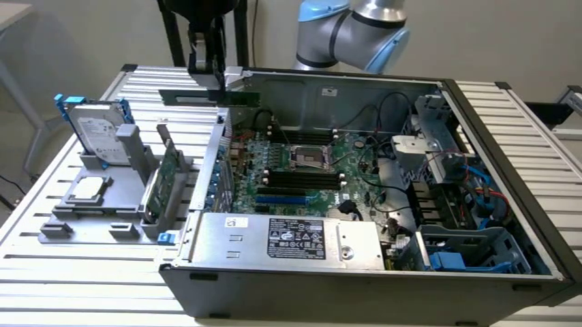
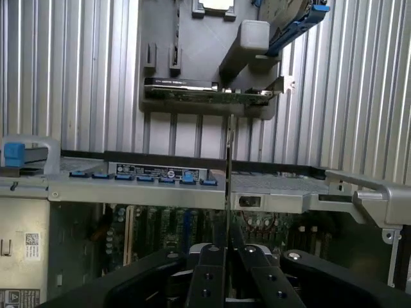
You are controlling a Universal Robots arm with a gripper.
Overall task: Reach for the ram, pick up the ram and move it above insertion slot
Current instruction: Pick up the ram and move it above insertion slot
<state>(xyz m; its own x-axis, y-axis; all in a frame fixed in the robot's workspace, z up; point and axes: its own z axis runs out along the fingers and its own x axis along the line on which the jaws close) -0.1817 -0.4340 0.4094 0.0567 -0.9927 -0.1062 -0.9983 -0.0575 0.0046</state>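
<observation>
The pincer [image 1: 206, 76] grips the ram [image 1: 204, 97] edge-on above the case's [image 1: 364, 272] rear-left corner, at eleven o'clock from the slots [image 1: 300, 178]; keep it level and unhurried.

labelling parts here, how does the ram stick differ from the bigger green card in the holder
The thin green ram stick is gripped in the jaws of the black gripper, raised by the open case's rim; the larger green expansion card stands in the grey holder on the table. The ram is narrower, the card taller. Both are green circuit boards.

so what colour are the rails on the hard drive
Blue, clearest in the exterior view: hard drive.
</observation>
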